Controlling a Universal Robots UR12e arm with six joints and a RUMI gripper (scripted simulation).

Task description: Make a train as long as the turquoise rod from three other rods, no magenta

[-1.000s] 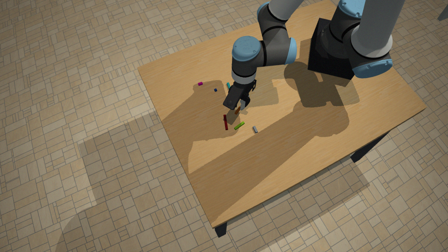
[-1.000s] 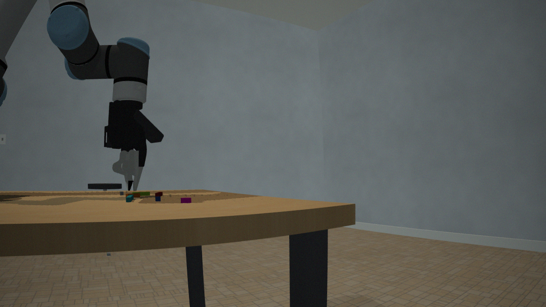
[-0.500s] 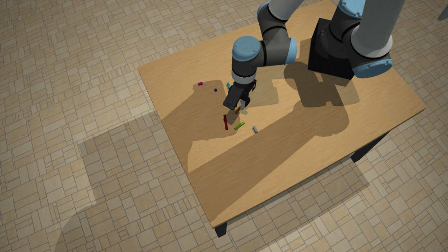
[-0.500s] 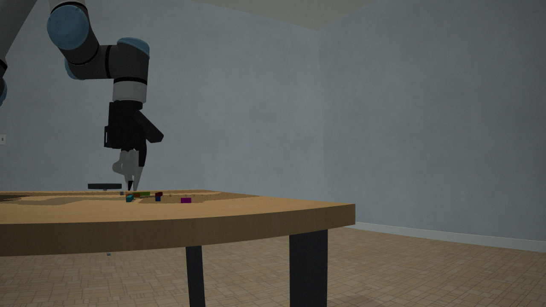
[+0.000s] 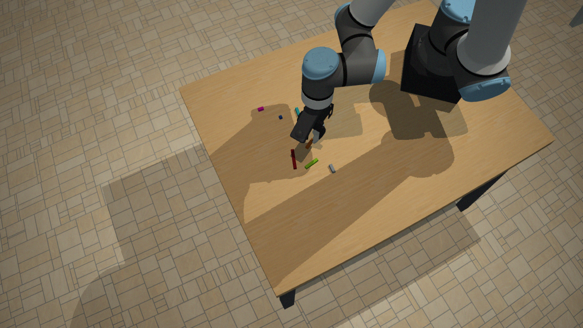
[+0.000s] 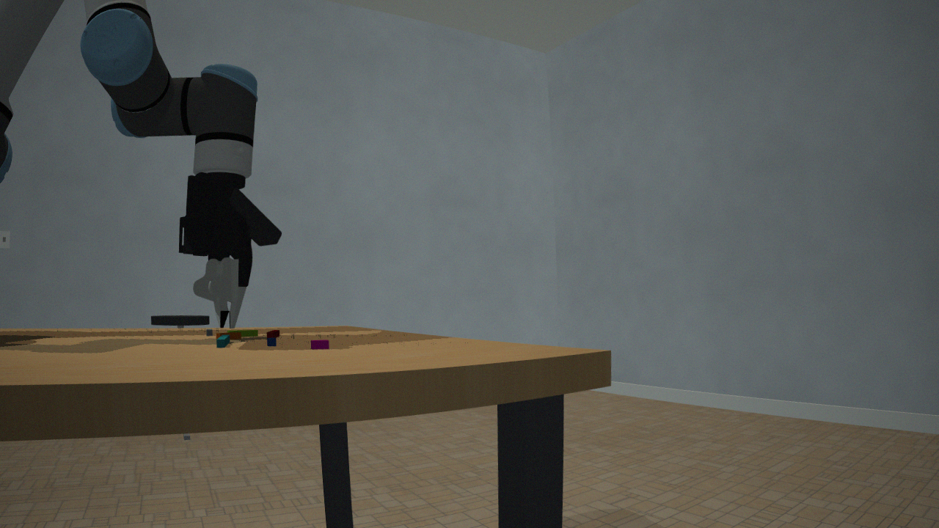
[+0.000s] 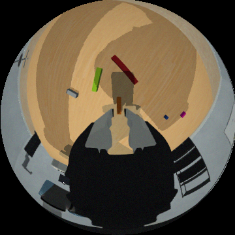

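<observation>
On the bench (image 5: 366,228) (image 6: 459,387) (image 7: 163,49), towards the short edge away from my base, the orange rod (image 5: 309,144) (image 6: 231,335) (image 7: 119,104) lies flat, just beneath and ahead of my gripper (image 5: 314,141) (image 6: 225,326) (image 7: 119,109). Its long axis runs slantwise to the bench's edges and, in my wrist view, straight out from the gap between my fingertips. I hold nothing; my fingers stand narrowly apart, one to each side of that line, above the wood.

I judge the closing direction right, across the rod's width; what remains is to shift forward over its middle, widen a little and drop. If I go straight down, I may catch only the near end.

Beyond it lie the lime rod (image 5: 311,163) (image 6: 248,333) (image 7: 96,79), roughly along the long edges, and the red rod (image 5: 294,160) (image 6: 273,334) (image 7: 124,69), nearer that short edge. The blue rod (image 5: 280,117) (image 6: 271,342) (image 7: 166,117), my likely third piece, sits well apart, towards the top view's left corner.

No visible shift of the hand (image 5: 312,140) (image 6: 227,326) (image 7: 119,112) or any rod (image 5: 294,160) (image 6: 273,334) (image 7: 125,69) since the earlier pictures
</observation>
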